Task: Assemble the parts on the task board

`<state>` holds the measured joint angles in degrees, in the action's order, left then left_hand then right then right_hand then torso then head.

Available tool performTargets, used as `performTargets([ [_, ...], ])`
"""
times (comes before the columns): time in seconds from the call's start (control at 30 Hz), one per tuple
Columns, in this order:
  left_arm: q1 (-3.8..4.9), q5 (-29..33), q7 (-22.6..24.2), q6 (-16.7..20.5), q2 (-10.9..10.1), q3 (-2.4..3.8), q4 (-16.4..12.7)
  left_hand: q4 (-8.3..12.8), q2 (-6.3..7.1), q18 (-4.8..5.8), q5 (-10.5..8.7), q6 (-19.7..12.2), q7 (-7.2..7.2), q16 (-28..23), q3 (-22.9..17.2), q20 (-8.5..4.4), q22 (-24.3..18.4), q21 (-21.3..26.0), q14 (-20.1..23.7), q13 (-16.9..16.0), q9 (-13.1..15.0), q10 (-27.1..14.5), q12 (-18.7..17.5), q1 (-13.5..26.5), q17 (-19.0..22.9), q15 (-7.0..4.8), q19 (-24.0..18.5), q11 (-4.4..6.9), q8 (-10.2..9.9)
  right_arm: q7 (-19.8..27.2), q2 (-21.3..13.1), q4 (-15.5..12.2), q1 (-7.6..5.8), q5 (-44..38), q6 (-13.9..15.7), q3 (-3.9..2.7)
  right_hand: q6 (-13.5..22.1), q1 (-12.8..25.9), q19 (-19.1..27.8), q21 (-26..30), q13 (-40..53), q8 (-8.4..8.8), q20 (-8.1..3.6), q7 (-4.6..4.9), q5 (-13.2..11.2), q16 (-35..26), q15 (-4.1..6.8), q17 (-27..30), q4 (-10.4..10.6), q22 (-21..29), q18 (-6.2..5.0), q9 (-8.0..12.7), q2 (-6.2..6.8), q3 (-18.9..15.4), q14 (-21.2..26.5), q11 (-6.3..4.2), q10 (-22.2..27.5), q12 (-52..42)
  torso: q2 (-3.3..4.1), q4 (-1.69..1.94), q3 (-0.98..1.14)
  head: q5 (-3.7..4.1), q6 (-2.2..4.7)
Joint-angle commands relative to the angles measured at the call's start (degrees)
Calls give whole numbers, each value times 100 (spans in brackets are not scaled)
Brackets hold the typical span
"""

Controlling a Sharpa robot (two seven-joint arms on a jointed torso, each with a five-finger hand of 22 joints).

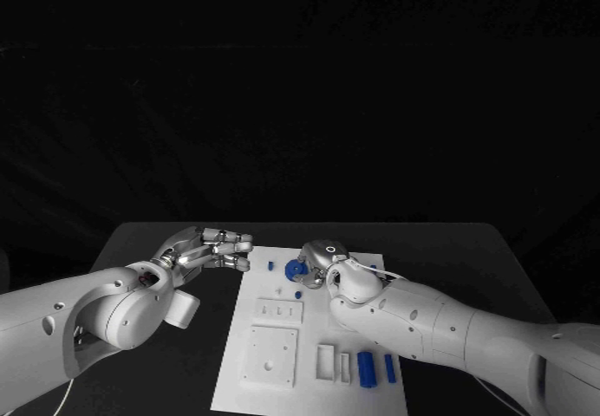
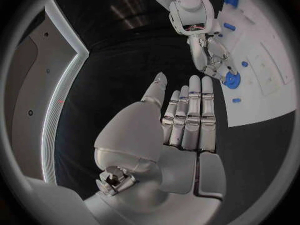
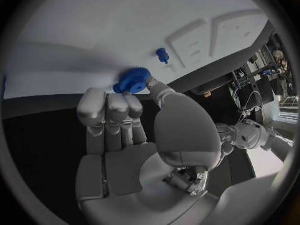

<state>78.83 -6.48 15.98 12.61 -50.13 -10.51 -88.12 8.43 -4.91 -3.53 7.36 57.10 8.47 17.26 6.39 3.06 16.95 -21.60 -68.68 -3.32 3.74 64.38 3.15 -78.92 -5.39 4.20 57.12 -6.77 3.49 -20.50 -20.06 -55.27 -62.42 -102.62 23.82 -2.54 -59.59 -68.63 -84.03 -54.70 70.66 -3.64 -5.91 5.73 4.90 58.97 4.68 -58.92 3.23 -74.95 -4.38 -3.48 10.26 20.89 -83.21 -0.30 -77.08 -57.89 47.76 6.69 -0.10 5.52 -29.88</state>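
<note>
The white task board (image 1: 244, 381) lies in the middle of the black table. A blue gear (image 1: 295, 269) sits near the board's far edge. My right hand (image 1: 322, 260) is down on it, thumb and fingertips pinching the gear (image 3: 132, 80) against the board (image 3: 94, 30). In the left wrist view the right hand (image 2: 209, 50) reaches onto the gear (image 2: 232, 80). My left hand (image 1: 210, 249) hovers at the board's far left corner, fingers (image 2: 190, 115) straight and holding nothing.
A small blue peg (image 1: 271, 264) stands left of the gear, also seen as the peg (image 3: 162, 54). Two long blue parts (image 1: 367, 368) lie near the board's front right beside white blocks (image 1: 326, 360). Recessed panels (image 1: 273, 355) fill the board's left half.
</note>
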Motion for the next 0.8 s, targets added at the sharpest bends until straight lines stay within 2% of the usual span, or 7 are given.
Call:
performTargets([
  [0.03, 4, -11, 38, -71, 0, 3, -11, -19, 37, 40, 11, -17, -13, 18, -8, -3, 7, 20, 42, -10, -2, -45, 19, 6, 9, -11, -29, 8, 8, 96, -50, -34, 25, 102, -156, 10, -36, 71, -186, 1, 5, 6, 33, -3, 20, 3, -13, -7, -6, -725, 45, -11, 11, 15, -10, 1, 25, -27, 0, -2, 4, 12, -6],
  [0.8, 5, -11, 40, -51, -72, 3, -52, -22, 45, 37, 13, -24, -5, 16, -13, -1, 8, 28, 41, -10, -2, -48, 19, -4, 9, -10, -25, 4, 8, 54, -399, -385, 69, 183, -145, 9, -69, 84, -188, -9, 6, 5, 35, -11, 20, 25, -12, -22, -11, -727, 42, -12, 5, -60, -11, -3, 19, -38, 0, -6, -5, 29, -18],
])
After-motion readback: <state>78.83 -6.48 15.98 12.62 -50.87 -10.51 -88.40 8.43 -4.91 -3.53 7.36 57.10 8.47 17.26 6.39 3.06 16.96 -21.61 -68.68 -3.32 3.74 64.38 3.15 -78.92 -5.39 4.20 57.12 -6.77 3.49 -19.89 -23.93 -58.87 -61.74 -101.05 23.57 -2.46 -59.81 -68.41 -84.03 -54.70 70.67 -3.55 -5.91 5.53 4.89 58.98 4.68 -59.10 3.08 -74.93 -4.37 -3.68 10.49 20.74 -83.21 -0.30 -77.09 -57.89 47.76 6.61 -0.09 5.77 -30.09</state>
